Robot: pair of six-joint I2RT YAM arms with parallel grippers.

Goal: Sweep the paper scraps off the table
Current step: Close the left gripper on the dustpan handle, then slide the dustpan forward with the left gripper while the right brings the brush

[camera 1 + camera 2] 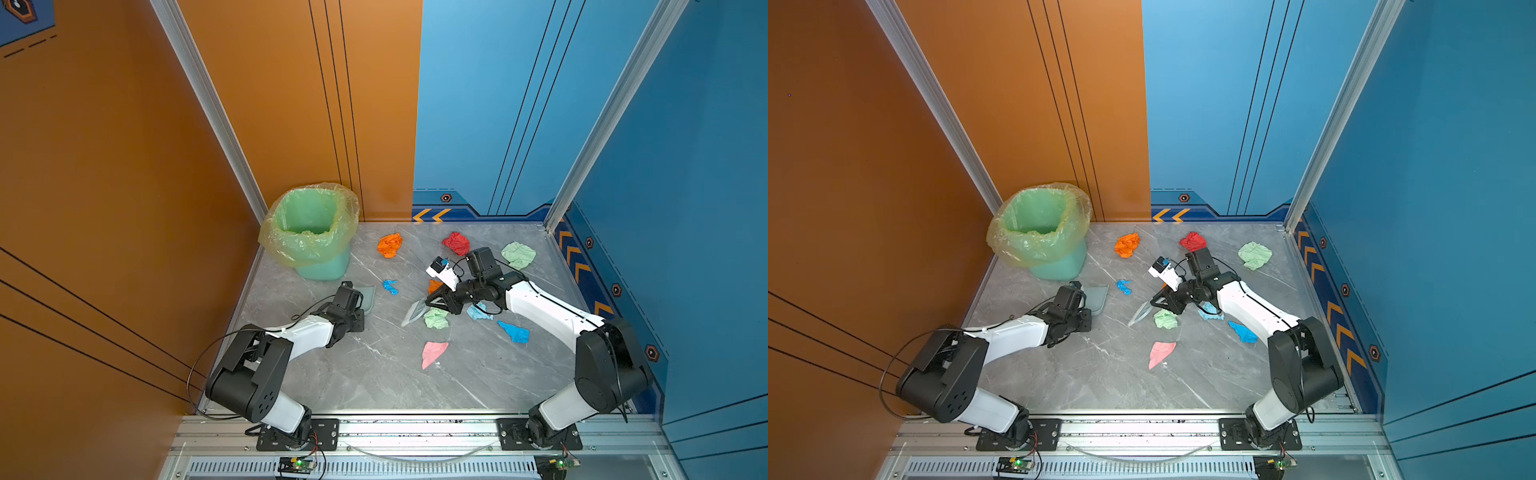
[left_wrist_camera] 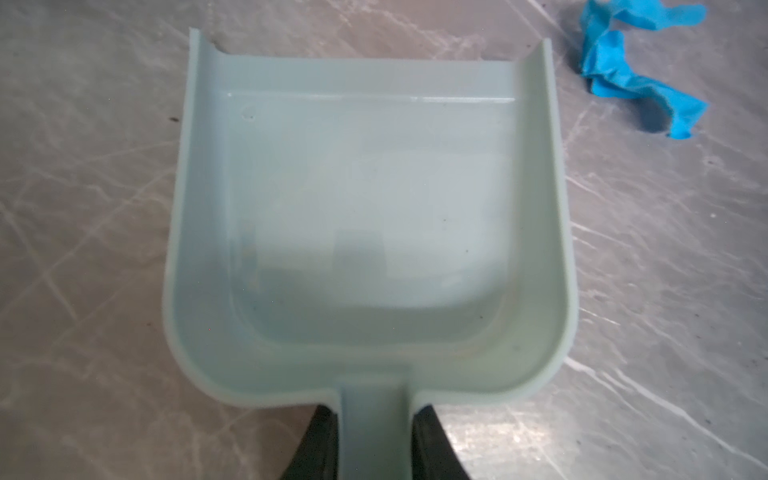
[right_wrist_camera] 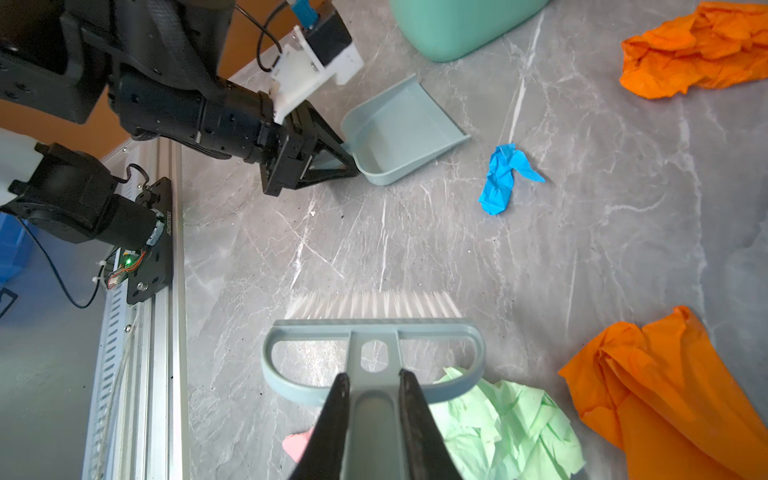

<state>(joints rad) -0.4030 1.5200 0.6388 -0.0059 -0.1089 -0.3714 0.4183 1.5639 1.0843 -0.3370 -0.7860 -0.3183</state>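
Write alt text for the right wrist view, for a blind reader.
The right tool grips a pale blue brush by its handle, bristles over a grey marble table. A pale green scrap, two orange scraps and a blue scrap lie around it; beyond, the left tool holds a matching dustpan by its handle.

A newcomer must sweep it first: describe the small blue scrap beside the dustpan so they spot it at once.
Find the green bin in the table's far left corner. In front of it sits the pale blue dustpan, and just right of that, the blue scrap. It is a thin twisted bright blue strip, unlike the crumpled orange ball behind it.
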